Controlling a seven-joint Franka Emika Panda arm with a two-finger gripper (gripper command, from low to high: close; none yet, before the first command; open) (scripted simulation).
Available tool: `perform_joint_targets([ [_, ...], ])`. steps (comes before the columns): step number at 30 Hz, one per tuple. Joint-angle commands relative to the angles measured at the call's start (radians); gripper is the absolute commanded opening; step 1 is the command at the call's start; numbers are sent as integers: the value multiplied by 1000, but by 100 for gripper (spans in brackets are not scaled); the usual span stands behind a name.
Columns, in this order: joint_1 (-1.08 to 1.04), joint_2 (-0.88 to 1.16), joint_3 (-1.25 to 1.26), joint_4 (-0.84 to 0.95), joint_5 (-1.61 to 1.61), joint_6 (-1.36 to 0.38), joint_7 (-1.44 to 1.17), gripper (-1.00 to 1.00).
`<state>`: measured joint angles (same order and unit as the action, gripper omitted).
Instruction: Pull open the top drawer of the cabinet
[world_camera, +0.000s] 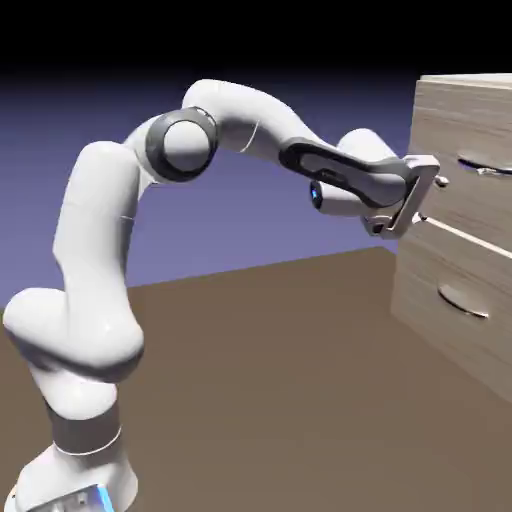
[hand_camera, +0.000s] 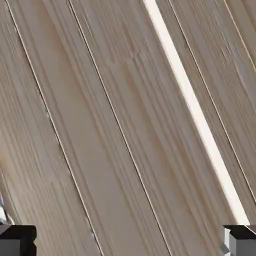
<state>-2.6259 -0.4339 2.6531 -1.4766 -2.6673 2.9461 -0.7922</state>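
Observation:
The cabinet (world_camera: 440, 290) stands at the exterior view's right, light grey-brown wood grain with two stacked fronts. The top drawer (world_camera: 470, 130) looks flush with the cabinet face, its curved silver handle (world_camera: 486, 166) on the right. My gripper (world_camera: 432, 198) is open, pressed close to the top drawer's front just left of the handle, near the seam above the lower drawer (world_camera: 450, 330). In the hand view, wood grain (hand_camera: 100, 130) fills the frame, a pale seam (hand_camera: 195, 110) runs diagonally, and the gripper (hand_camera: 128, 245) shows its two fingertips (hand_camera: 17, 241) far apart with nothing between them.
The lower drawer's silver handle (world_camera: 462, 300) sits below my hand. The brown tabletop (world_camera: 270, 380) stretches between the robot's base and the cabinet. The arm's forearm (world_camera: 340, 170) spans the space left of the cabinet.

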Motion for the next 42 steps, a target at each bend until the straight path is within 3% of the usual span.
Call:
perform_joint_targets([
  [1, -36, 2, 36, 18, -36, -1, -21, 100],
  [6, -216, 11, 217, 109, -219, -7, -126, 100],
  [8, -223, 12, 224, 113, -226, -8, -130, 100],
  [19, -271, -224, 208, 482, -161, 133, -136, 100],
  [20, -271, -224, 208, 482, -161, 133, -136, -100],
  [42, -144, 290, 195, -278, -222, -133, -191, -100],
])
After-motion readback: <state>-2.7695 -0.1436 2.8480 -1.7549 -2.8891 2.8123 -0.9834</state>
